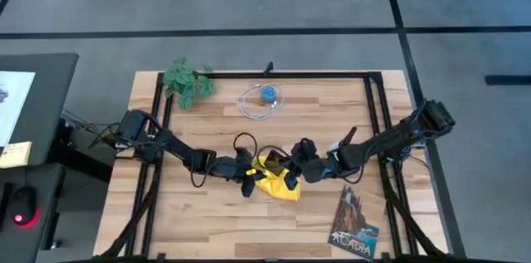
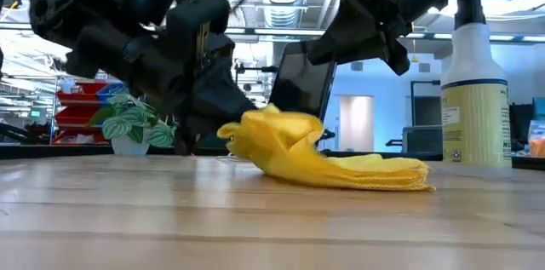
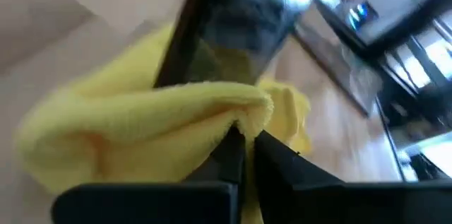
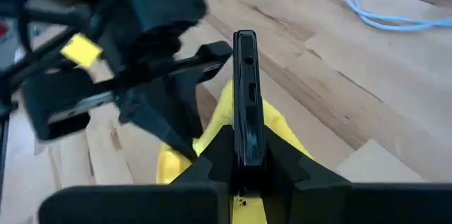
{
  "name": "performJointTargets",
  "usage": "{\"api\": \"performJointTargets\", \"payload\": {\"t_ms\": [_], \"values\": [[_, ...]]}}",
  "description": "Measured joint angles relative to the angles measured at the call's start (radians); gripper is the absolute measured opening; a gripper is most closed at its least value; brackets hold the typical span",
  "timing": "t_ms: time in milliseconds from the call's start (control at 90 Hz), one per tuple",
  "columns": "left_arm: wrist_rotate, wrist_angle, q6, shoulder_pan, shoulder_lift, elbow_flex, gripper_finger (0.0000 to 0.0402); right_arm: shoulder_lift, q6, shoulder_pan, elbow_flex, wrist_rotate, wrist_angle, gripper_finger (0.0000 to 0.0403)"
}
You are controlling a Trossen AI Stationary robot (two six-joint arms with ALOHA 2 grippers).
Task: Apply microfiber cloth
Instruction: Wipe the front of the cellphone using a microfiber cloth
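Both arms meet near the middle of my table (image 1: 216,213), reaching in from opposite sides toward the microfiber cloth (image 1: 275,178), which lies bunched on the wood just in front of centre. From the low camera I see the cloth (image 2: 324,163) heaped up at one end and trailing flat along the tabletop at the other. My left gripper (image 1: 247,178) is at the cloth's left edge; its wrist camera shows the two dark fingers (image 3: 229,155) drawn nearly together, pinching a raised fold of the yellow fabric (image 3: 141,121) between their tips. My right gripper (image 1: 292,173) is at the cloth's right side, and its wrist camera shows the fingers (image 4: 282,160) clamped on the lower part of a black smartphone (image 4: 246,97), held on edge and upright above the cloth (image 4: 219,146). In the left wrist camera that phone (image 3: 226,26) rises as a dark slab just behind the pinched fold, touching or all but touching the fabric; I cannot tell which. Farther back on the table I see a coiled light-blue cable (image 1: 261,101) and a small green plant (image 1: 187,82) near the far left corner. A dark illustrated booklet (image 1: 354,223) lies near the front right edge, well apart from the cloth. A spray bottle (image 2: 477,91) stands at the right of the low view.
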Motion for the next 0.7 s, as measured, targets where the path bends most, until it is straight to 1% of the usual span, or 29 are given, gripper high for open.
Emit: {"api": "performJointTargets", "payload": {"t_ms": [111,222,367,700], "values": [[-0.15,0.014,0.005,-0.031,0.0,0.0,0.0,0.001,0.022,0.0,0.0,0.022,0.029,0.0021],[-0.224,0.018,0.031,-0.047,0.0,0.0,0.0,0.001,0.006,0.0,0.0,0.038,0.072,0.0021],[-0.241,0.01,0.056,-0.057,-0.001,0.001,0.0,0.001,-0.02,0.0,0.0,0.045,0.105,0.0021],[-0.271,-0.13,0.046,-0.094,-0.002,0.002,0.0,0.0,-0.02,0.0,0.0,0.038,0.124,0.0021]]}}
